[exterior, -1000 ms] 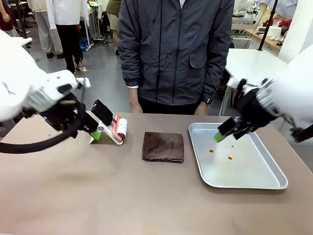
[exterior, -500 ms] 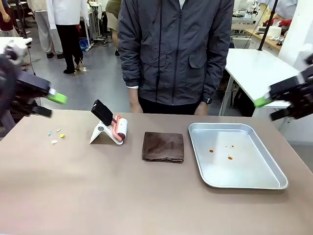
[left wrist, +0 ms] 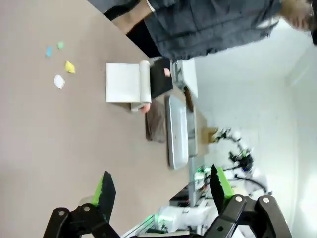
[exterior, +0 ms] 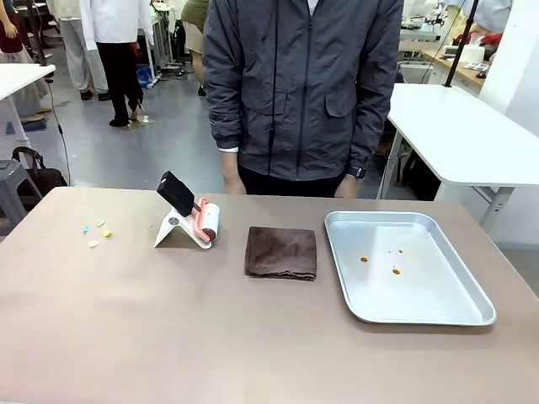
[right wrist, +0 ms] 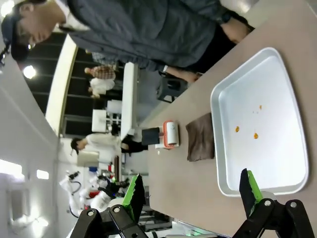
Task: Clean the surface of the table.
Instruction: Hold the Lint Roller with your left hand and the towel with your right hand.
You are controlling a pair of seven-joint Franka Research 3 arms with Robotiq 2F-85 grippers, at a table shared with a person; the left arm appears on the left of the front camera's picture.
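Note:
The brownish table [exterior: 168,320] carries a few small coloured paper scraps [exterior: 97,234] near its left end. A lint roller [exterior: 206,222] with a black handle leans on a white stand. A folded dark brown cloth [exterior: 281,252] lies at the middle. In the left wrist view my left gripper [left wrist: 162,184] hangs open high above the table [left wrist: 44,144], well away from the scraps [left wrist: 64,74] and roller [left wrist: 144,87]. My right gripper [right wrist: 191,187] is open too, raised above the table [right wrist: 173,183], with nothing between its fingers.
A shiny metal tray [exterior: 455,295] with a few orange crumbs [exterior: 381,261] lies at the right; the right wrist view shows this tray [right wrist: 277,163] as well. A person in a dark grey jacket [exterior: 303,84] stands at the far edge. White tables stand behind.
Both arms have pulled back out of the front view, the left one leftward and the right one rightward off the tray. The scraps at the left now lie uncovered.

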